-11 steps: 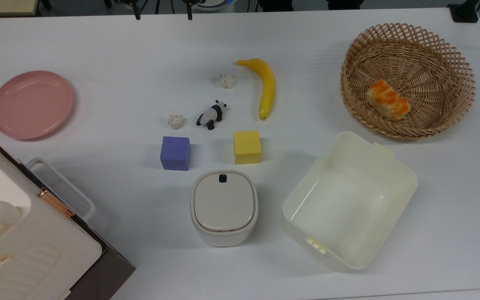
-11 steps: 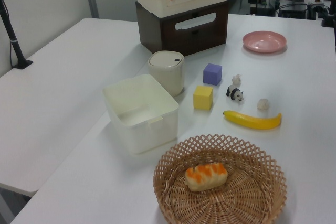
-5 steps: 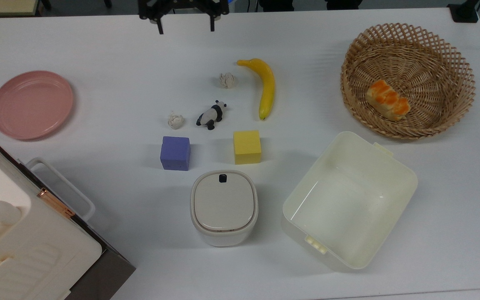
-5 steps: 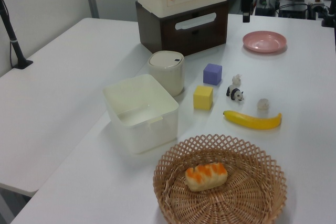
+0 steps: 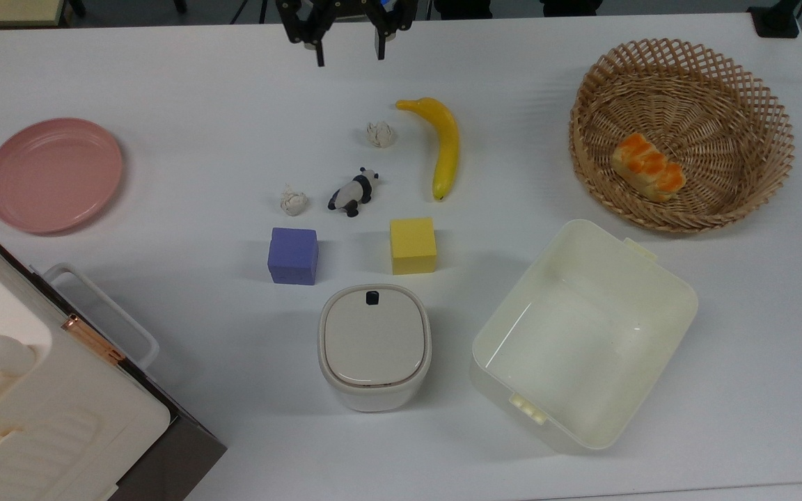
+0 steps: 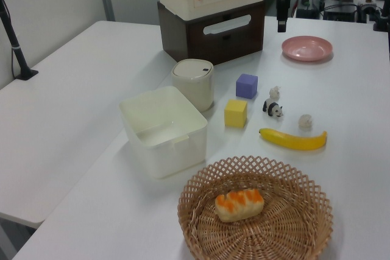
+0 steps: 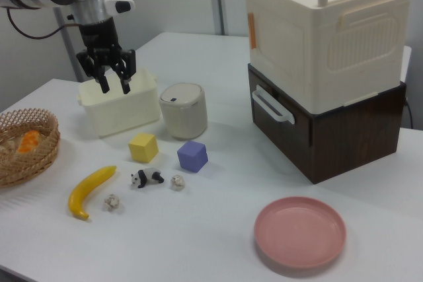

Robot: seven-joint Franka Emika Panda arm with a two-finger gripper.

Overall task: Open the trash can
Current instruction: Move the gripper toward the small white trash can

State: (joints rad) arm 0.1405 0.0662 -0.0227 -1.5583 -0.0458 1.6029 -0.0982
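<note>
The trash can [image 5: 374,346] stands on the worktop [image 5: 164,174], lid closed. The gripper [image 5: 349,56] hangs well apart from it, fingers [image 7: 104,84] spread and empty.

Contents: one trash can [image 5: 374,346], one tub [image 5: 582,334], one basket [image 5: 681,132], one bread [image 5: 647,167], one banana [image 5: 443,142], two cubes [image 5: 293,255] [image 5: 413,245], two paper balls [image 5: 294,201] [image 5: 379,133], one panda [image 5: 354,193], one plate [image 5: 53,174].

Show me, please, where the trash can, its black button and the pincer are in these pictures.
trash can [image 5: 374,348]: top view, middle of its shut lid.
black button [image 5: 372,298]: top view, on the button at the lid's far rim.
pincer [image 7: 114,85]: right view, midway between its open fingertips.
</note>
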